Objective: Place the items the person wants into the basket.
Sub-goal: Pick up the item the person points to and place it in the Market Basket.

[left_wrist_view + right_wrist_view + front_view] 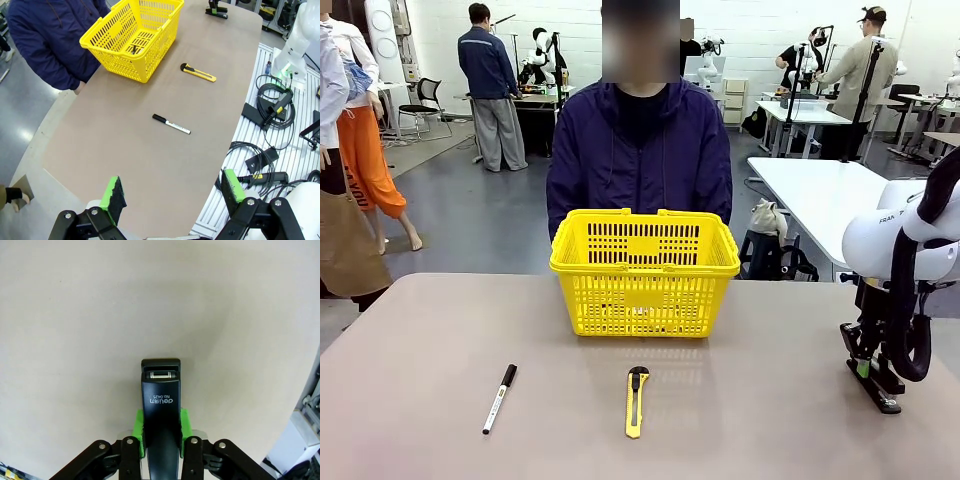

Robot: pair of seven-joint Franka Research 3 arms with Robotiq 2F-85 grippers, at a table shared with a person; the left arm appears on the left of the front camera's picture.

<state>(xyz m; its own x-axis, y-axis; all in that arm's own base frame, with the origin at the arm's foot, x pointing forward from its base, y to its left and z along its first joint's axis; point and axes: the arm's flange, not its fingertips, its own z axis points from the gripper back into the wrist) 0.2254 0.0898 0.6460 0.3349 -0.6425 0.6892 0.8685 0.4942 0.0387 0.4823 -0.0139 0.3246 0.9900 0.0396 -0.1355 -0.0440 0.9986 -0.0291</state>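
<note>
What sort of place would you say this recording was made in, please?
Probably a robotics lab or data-collection hall: behind the person stand more white tables with robot rigs, the floor is open grey concrete, and cables lie beside this table.

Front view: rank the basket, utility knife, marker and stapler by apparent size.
1. basket, by far largest.
2. utility knife and marker: look alike in length, not ranked.
stapler: partly hidden by the right gripper closed on it, unsure.

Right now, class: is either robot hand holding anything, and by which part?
The right hand grips the stapler across its sides, near the rear end; the stapler lies on the table. The left hand is open and holds nothing.
</note>
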